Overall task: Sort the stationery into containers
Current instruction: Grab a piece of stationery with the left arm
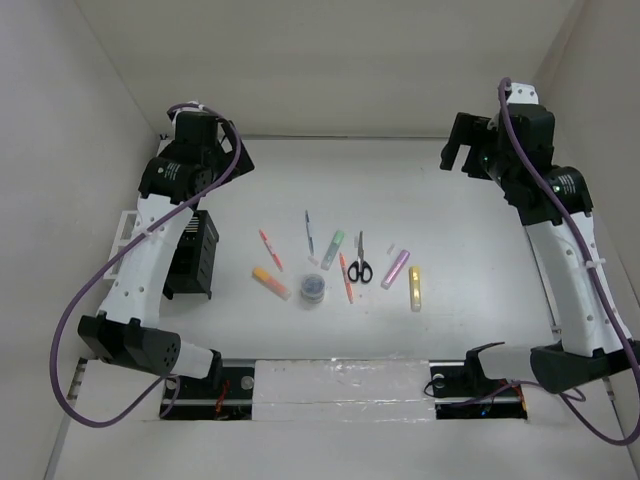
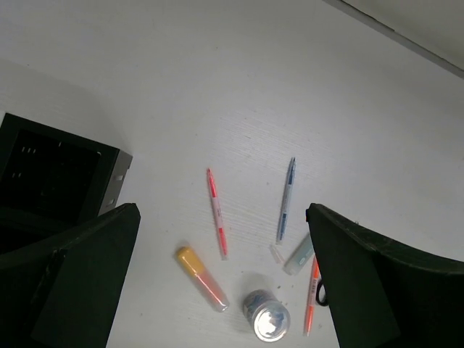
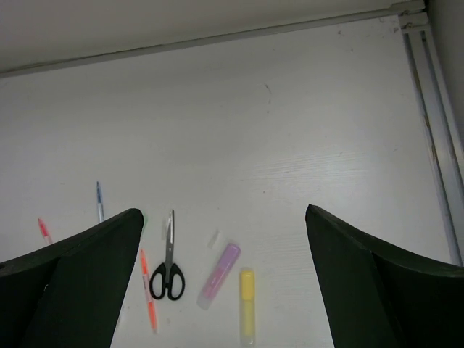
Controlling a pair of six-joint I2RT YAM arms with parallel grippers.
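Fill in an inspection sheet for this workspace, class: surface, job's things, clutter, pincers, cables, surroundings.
Surface: white table, items at its middle.
Job's things: red pen, grey pen, green highlighter, scissors, orange pen, pink highlighter, yellow highlighter, orange highlighter, tub loose mid-table; black holder, white organiser at left.
Clutter: small clear scrap beside pink highlighter.
Pincers: left pincer, right pincer both open, raised, empty.
Cables: purple cable looping at each side.
Surroundings: white walls on three sides.
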